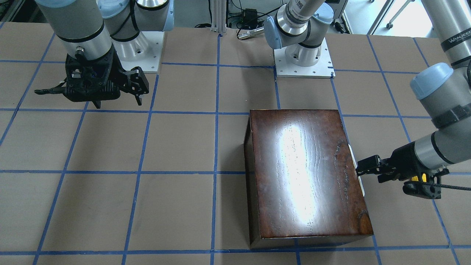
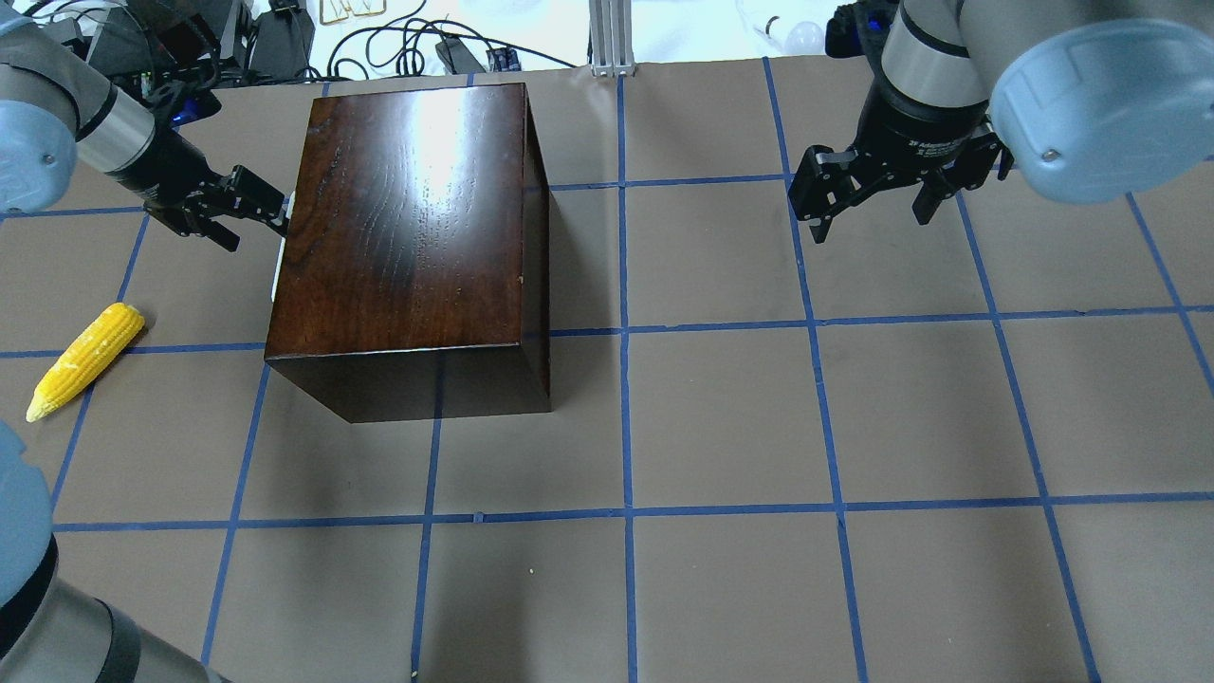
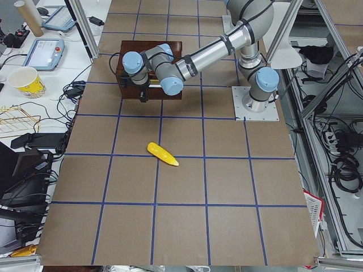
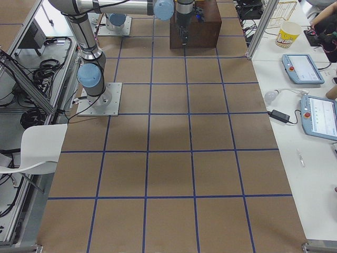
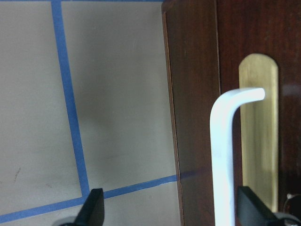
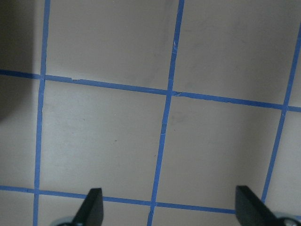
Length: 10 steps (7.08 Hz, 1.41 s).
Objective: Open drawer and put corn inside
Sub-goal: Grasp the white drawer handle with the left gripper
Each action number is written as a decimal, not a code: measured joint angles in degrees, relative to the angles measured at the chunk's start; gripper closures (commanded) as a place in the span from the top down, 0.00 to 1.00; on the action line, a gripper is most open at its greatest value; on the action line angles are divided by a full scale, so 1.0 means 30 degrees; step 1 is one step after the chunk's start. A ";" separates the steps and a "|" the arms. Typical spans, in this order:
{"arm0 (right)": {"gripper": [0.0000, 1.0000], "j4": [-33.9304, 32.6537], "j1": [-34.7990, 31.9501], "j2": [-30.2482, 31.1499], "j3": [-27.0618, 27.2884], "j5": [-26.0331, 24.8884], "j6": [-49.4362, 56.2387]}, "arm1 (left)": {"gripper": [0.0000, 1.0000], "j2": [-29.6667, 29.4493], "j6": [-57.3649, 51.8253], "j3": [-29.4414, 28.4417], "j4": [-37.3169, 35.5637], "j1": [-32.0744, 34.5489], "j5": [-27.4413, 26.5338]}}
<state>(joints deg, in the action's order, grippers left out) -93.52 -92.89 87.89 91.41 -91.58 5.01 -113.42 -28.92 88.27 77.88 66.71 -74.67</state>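
Observation:
The glossy dark-wood box (image 2: 408, 218) stands on the table, and its drawer is shut. The left wrist view shows the dark front panel (image 5: 195, 94) with a white handle (image 5: 222, 150) over a brass-coloured plate. My left gripper (image 2: 254, 204) is open at that front; in its wrist view the handle stands between its fingertips (image 5: 94, 209), untouched. It also shows in the front-facing view (image 1: 362, 167). The yellow corn (image 2: 85, 360) lies on the table to the left of the box, and in front of it in the left-side view (image 3: 163, 153). My right gripper (image 2: 868, 204) is open and empty above bare table.
Blue tape lines (image 2: 626, 332) grid the brown table. The arm bases (image 1: 303, 60) are bolted at the robot's edge. Cables and gear (image 2: 408, 43) lie beyond the far edge, behind the box. Side benches hold tablets and a paper cup (image 4: 287, 34).

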 measured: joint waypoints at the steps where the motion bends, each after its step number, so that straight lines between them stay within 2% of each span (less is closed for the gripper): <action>1: 1.00 0.0000 0.0000 0.0001 0.0000 0.0000 0.0000 | 1.00 -0.0077 0.0000 0.0003 -0.0002 0.0000 0.0151; 10: 1.00 0.0000 0.0036 0.0007 0.0004 0.0000 0.0000 | 1.00 -0.0445 -0.0768 -0.0256 -0.0672 -0.0238 0.0165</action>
<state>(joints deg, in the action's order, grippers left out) -93.51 -92.79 87.91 91.42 -91.58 5.01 -114.76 -31.22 87.50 75.86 65.99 -74.17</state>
